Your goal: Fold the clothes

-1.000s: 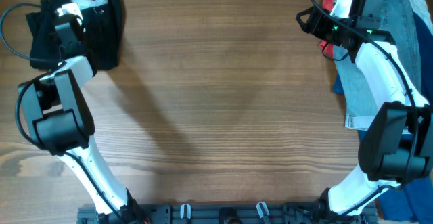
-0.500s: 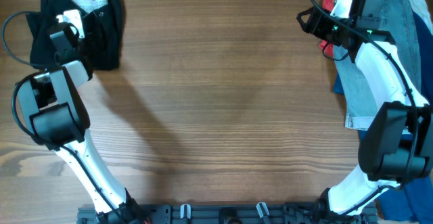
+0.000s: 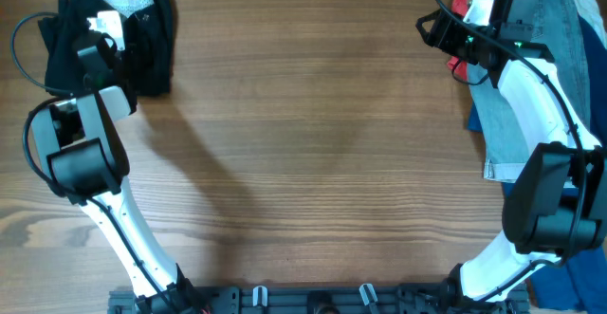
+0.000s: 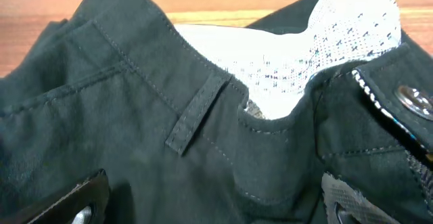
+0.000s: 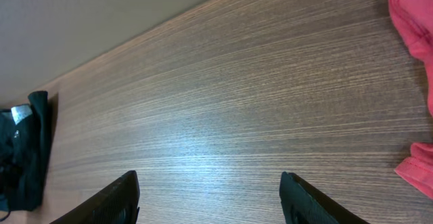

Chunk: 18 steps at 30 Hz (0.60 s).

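Observation:
The black garment [image 3: 142, 39] lies bunched at the table's far left corner, its white inner waistband label [image 3: 106, 20] showing. In the left wrist view the garment [image 4: 135, 116] fills the frame, with the white lining [image 4: 284, 61] and a metal button [image 4: 413, 99] at the waistband. My left gripper [image 3: 93, 50] is over the garment, open, its fingers [image 4: 216, 207] spread wide just above the black fabric. My right gripper [image 3: 434, 29] is at the far right, open and empty above bare wood [image 5: 210, 197]. The garment also shows far off at the left edge of the right wrist view [image 5: 27, 149].
A red cloth [image 3: 463, 1] lies by my right gripper and shows in the right wrist view [image 5: 413, 21]. Light-blue denim shorts [image 3: 512, 115] lie along the right edge under the right arm. A black cable [image 3: 19, 39] loops at the far left.
My left gripper has shifted slightly over the black garment, downward. The right arm has not moved.

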### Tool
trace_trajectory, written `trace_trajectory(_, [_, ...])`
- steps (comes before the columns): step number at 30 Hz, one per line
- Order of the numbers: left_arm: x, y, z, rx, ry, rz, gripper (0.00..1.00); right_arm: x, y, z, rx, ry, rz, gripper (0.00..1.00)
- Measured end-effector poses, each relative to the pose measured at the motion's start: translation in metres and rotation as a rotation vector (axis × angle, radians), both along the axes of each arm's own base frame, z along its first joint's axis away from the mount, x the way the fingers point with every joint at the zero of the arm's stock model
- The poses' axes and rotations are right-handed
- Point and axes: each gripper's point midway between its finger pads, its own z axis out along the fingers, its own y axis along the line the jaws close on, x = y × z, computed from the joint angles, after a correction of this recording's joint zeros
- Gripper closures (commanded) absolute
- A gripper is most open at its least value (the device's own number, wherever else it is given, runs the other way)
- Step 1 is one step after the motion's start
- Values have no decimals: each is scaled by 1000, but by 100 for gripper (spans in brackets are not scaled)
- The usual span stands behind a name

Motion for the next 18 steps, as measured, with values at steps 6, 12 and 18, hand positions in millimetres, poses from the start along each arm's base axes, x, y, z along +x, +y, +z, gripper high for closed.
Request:
trace_trajectory(6, [4, -7, 25, -8, -50, -6, 0, -1, 0, -1, 1, 7, 0, 33])
trace_trajectory(12, [-8, -15, 163, 19, -189, -2, 0, 14, -1, 15, -26, -99, 15, 9])
trace_trajectory(18, [-63, -39, 245, -104, -149, 27, 0, 34, 5, 58, -89, -334, 108, 1])
